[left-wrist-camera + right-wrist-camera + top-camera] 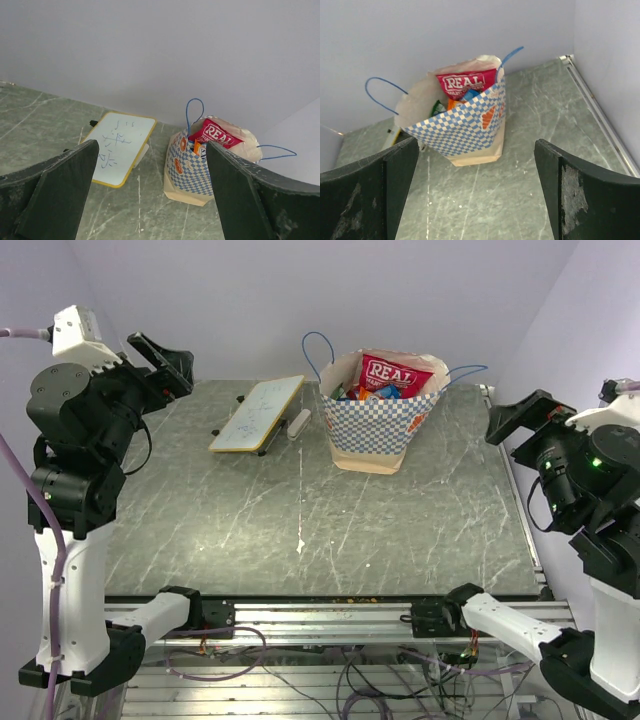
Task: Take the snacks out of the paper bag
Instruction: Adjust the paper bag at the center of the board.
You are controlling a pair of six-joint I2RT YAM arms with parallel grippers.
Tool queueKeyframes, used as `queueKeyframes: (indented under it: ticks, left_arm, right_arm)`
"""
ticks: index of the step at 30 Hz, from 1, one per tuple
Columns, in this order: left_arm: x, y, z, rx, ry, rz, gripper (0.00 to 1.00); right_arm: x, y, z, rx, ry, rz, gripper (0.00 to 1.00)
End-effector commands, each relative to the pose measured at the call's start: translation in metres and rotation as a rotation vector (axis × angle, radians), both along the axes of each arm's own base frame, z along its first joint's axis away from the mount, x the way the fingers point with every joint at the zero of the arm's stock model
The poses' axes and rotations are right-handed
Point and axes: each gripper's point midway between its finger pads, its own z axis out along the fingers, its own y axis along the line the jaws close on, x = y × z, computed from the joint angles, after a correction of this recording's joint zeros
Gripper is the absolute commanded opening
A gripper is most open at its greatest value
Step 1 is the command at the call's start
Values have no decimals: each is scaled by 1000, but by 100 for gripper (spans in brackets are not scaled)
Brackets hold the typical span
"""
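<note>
The paper bag [372,425] stands upright at the back middle of the table, cream with a blue-and-white checkered band and blue string handles. It also shows in the left wrist view [195,170] and the right wrist view [465,130]. Snacks fill it: a big red "REAL" bag [395,375] sticks out on top, with blue, green and orange packets [365,393] beneath. My left gripper [165,360] is open and empty, raised at the far left. My right gripper [520,420] is open and empty, raised at the right edge. Both are well away from the bag.
A flat white board with a yellow edge [258,413] lies left of the bag, with a small white block [299,424] beside it. A metal rail [515,480] runs along the table's right side. The grey marbled tabletop [300,530] spreads in front of the bag.
</note>
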Motion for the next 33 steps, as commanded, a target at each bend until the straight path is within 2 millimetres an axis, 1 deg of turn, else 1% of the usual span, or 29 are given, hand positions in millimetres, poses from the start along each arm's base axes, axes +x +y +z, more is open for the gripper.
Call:
queueKeyframes:
  ticks: [1, 5, 11, 15, 18, 20, 23, 25, 28, 33]
  left_arm:
    - [-4, 6, -4, -20, 6, 33, 99]
    - [-4, 6, -10, -20, 15, 33, 99]
    - [2, 3, -22, -21, 40, 23, 99]
    - [13, -7, -32, -23, 64, -18, 98]
    - [26, -16, -41, -21, 86, -55, 98]
    - [37, -23, -49, -18, 110, -85, 97]
    - [57, -38, -59, -14, 148, -145, 99]
    - [78, -50, -71, -15, 190, -192, 99]
    - [106, -69, -86, -31, 241, -267, 99]
    - [154, -106, -109, -96, 289, -399, 100]
  right_arm:
    - [1, -7, -18, -7, 53, -37, 100]
    - [7, -12, -37, -18, 132, -85, 100]
    - [24, -11, -54, -40, 205, -94, 100]
    - [44, -6, -73, -63, 287, -92, 100]
    - [63, 1, -85, -69, 331, -81, 100]
    - [76, 7, -93, -69, 351, -65, 100]
    - [97, 13, -105, -61, 395, -60, 100]
    - [113, 15, -116, -38, 429, -64, 100]
    - [139, 18, -125, 20, 440, -42, 100]
    - [186, 7, -143, 158, 447, -22, 100]
